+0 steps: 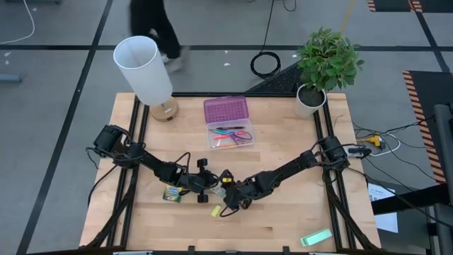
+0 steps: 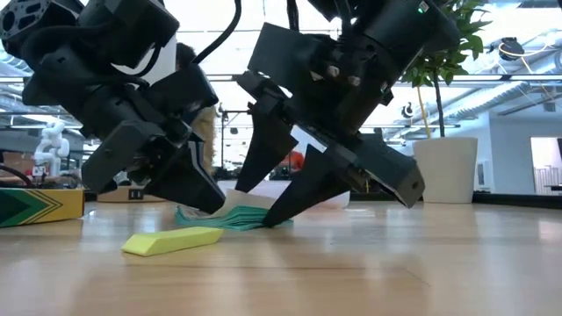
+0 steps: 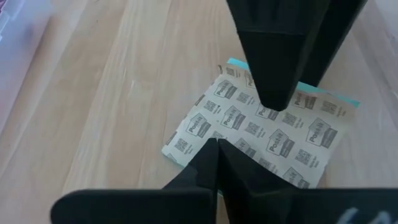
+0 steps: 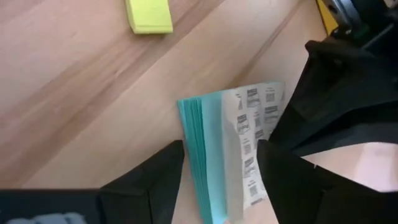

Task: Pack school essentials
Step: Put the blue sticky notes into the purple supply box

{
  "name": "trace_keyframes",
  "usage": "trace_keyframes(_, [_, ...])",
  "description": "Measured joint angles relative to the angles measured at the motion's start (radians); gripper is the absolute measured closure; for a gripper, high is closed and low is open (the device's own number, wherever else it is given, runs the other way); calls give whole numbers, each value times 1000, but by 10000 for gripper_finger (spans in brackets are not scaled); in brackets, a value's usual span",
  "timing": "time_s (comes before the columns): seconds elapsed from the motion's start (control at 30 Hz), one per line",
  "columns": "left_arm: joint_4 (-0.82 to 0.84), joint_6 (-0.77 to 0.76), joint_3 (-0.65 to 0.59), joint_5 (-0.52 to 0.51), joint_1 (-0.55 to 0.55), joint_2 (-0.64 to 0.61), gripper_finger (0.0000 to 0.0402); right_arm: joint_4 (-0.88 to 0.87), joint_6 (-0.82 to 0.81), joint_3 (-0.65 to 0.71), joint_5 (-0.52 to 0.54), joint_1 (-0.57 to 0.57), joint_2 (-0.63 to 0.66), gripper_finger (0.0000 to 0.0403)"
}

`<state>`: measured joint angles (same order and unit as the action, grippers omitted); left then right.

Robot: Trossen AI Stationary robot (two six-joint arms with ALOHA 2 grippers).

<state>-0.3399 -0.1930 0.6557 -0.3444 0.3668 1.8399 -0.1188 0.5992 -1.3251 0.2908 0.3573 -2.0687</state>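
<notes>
**Teal-edged packet caught between two grippers at mid-table**

Teal-edged packet, a small pad wrapped in printed film, lies on the wooden table near its middle, where both arms meet. The left gripper stands over it with fingers closed, their tips pressed onto the wrapper. The right gripper straddles the same pad with its fingers spread to either side of the teal stack, not closed on it. From table height the packet shows as a thin teal wedge under the two sets of dark fingers. A tiny yellow block lies flat just beside them, untouched. The yellow-green crayon box sits close by the left arm. Farther back, the stationery set lies open, purple lid up, pencils and scissors in its clear tray. A pale green block rests near the table's front edge, well apart.
</notes>
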Motion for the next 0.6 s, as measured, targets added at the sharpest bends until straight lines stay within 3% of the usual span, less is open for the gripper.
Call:
trace_keyframes(0.23, [-14,4,-2,6,0,2,398,-21,-90,-2,-36,-17,1,227])
trace_keyframes(0.6, [-18,4,-3,10,0,3,398,-28,-79,0,-67,-18,0,344])
